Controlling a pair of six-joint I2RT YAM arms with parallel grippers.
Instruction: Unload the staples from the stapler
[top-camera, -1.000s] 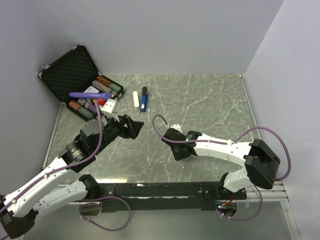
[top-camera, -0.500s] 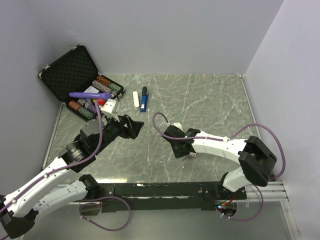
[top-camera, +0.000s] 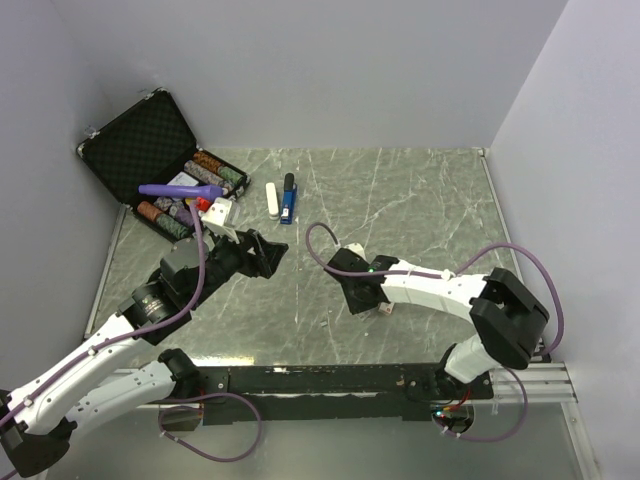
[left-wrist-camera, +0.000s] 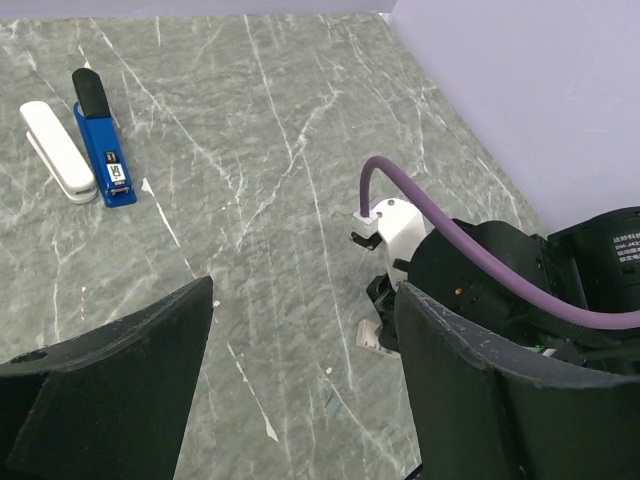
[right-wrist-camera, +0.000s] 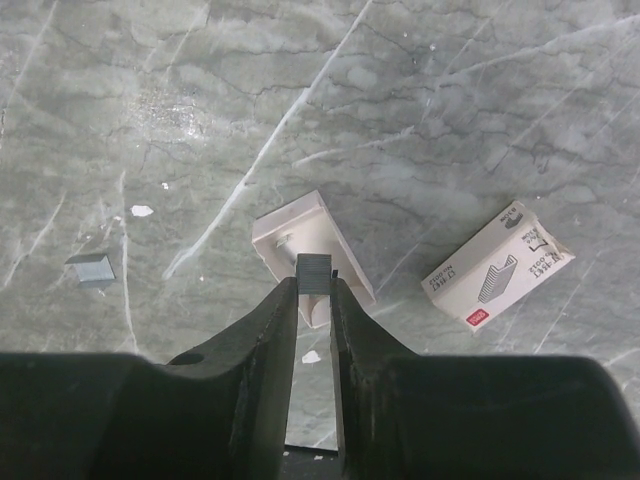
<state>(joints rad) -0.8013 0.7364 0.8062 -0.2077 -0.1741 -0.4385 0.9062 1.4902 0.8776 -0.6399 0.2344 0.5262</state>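
- Okay, the right gripper (right-wrist-camera: 314, 288) moves only a touch over this last second, while its elbow swings in toward the middle of the table; the wrist now sits right over a small white tray (right-wrist-camera: 325, 225).
- That tray shows just beside the wrist in the overhead view, where a second ago the arm hid it.
- I see the fingers pinched tight on a grey strip of staples (right-wrist-camera: 315, 267), held over the tray's middle.
- To the right of the tray lies the staple box (right-wrist-camera: 497, 265); a loose staple scrap (right-wrist-camera: 90, 270) lies apart to the left.
- The stapler (top-camera: 288, 200) hasn't budged: flat at the far side, just beside the white bar (top-camera: 272, 200), well clear of both arms.
- My left gripper (left-wrist-camera: 302, 300) stays put too, jaws spread wide, holding nothing.
- My read: the strip is already out, and I'm lining up to drop it in the tray.
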